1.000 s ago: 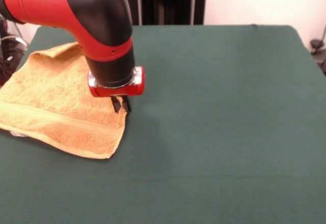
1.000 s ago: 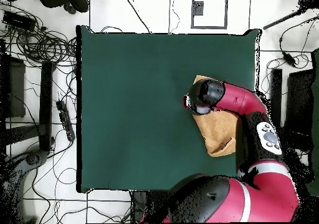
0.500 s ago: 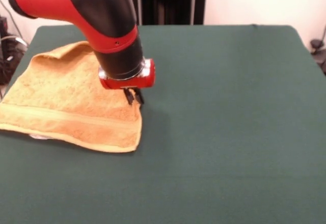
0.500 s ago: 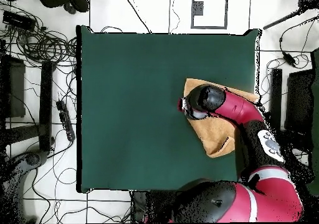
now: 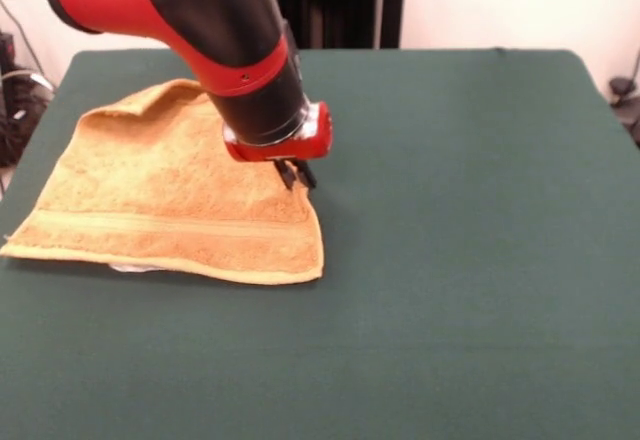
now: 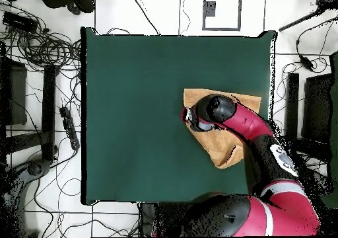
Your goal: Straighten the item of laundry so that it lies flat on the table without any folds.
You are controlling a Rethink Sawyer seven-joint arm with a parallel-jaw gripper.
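The item of laundry is an orange-tan terry towel lying on the left part of the green table. Its far edge is folded over in a raised lip, and a bit of white shows under its near edge. My gripper is at the towel's right edge with its fingers pinched together on the cloth. In the overhead view the arm covers much of the towel, and the gripper sits at the towel's left side on the table.
The towel's left corner lies near the table's left edge in the front view. Cables and gear lie on the floor around the table. Dark stands rise behind the far edge.
My gripper has moved right and slightly away from the table's left edge, dragging the towel's right edge along. The towel now spreads wider and lies further onto the table.
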